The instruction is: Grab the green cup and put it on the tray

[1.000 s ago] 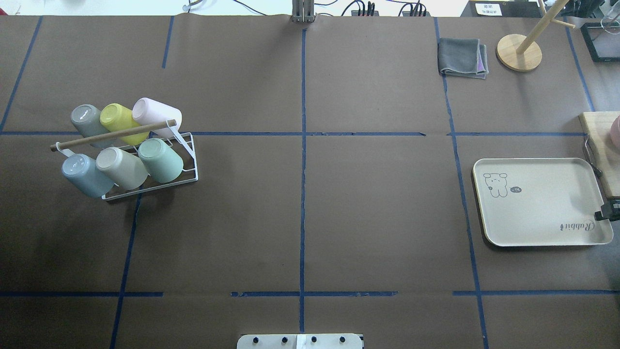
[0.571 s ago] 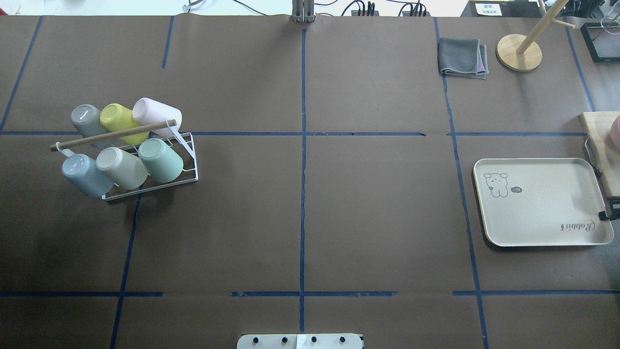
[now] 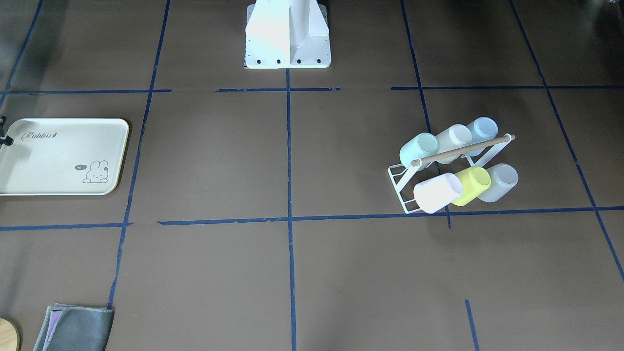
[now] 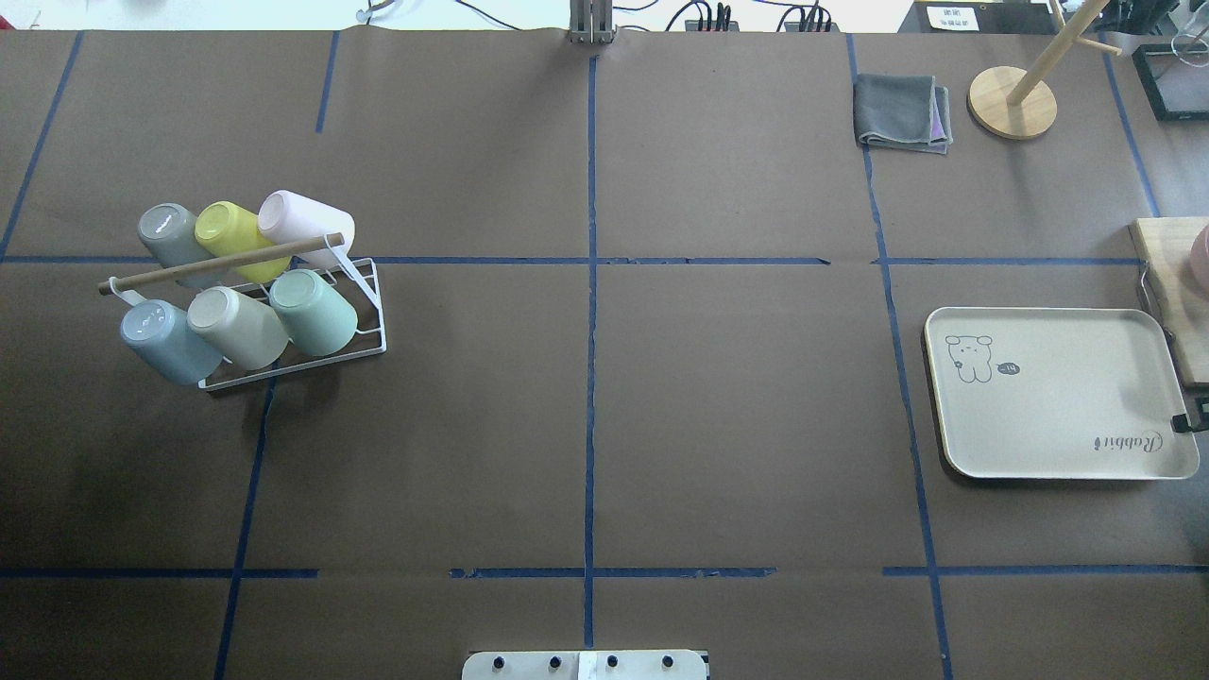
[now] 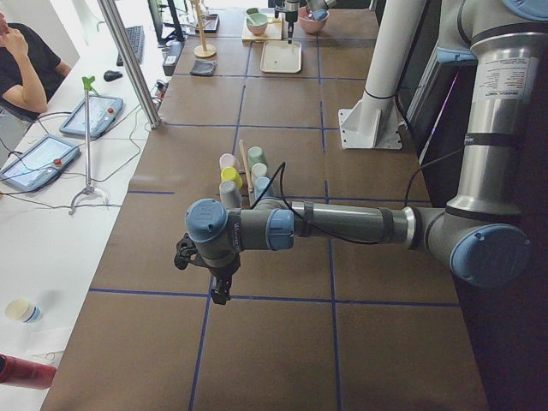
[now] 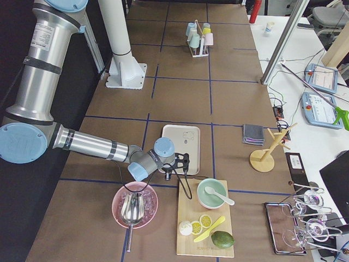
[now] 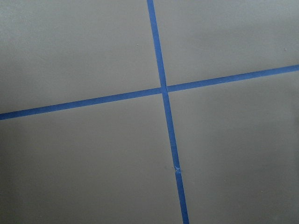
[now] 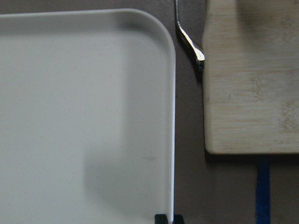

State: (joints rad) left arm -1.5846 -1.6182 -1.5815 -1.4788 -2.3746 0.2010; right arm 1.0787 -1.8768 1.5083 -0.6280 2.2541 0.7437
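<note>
The right claw [image 8: 168, 218] is narrow, its tips on either side of the rim of the tray [image 4: 1058, 444], seemingly pinching it. The left claw [image 5: 220, 289] hangs over bare desk [image 4: 737, 397]; I cannot tell how wide it is. The green cup [image 4: 316, 312] lies tilted in the wire rack [image 4: 382, 321], well apart from both. Nothing is picked up yet: reaching, grasping, carrying and placing are all left to do.

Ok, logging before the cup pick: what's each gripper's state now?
Left gripper: cannot tell; only the side view shows it.
Right gripper: narrow; its tips seem to pinch the tray rim.
</note>
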